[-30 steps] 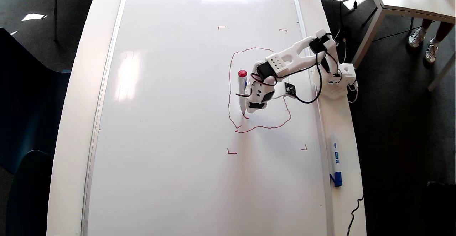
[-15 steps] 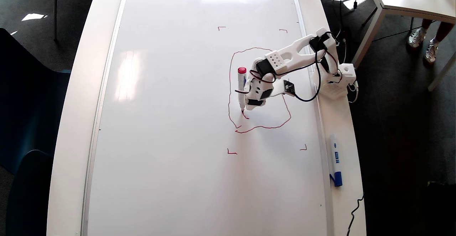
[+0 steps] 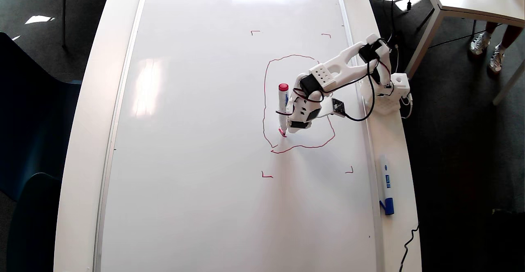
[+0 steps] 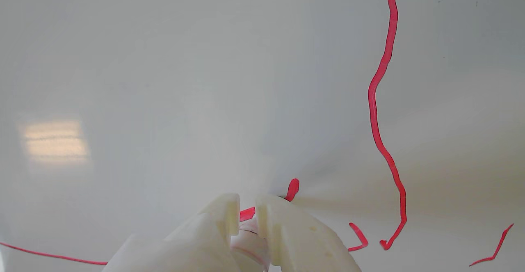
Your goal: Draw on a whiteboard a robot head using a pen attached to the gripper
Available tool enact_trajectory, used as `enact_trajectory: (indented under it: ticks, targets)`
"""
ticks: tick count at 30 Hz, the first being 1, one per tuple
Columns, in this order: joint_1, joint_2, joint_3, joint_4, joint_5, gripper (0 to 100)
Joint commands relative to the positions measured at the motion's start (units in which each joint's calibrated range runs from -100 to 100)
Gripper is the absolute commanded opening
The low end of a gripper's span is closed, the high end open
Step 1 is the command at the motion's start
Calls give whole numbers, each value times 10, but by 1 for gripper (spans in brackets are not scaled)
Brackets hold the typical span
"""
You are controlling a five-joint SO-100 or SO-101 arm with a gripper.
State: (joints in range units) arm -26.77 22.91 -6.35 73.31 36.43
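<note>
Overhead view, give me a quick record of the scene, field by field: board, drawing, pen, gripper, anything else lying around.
board: whiteboard lying flat, silver frame, four small red corner marks
drawing: robot head, only a wobbly red outline plus a short stroke inside near its lower left
pen: pen red cap up the picture, tip down at the short stroke, inside the outline
gripper: gripper shut beside the pen, arm reaching in from the right edge
extra: blue-capped marker on the table, right of the board, untouched

no legible text anywhere; print on blue-cap marker [image 3: 386, 181] too small.
</note>
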Motion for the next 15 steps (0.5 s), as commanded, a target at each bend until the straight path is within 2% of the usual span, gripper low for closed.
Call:
enact_trajectory:
  ticks: [1, 15]
  targets:
    - [-12, -18, 46, 0, -2, 1]
    - [-8, -98, 166, -1, 0, 1]
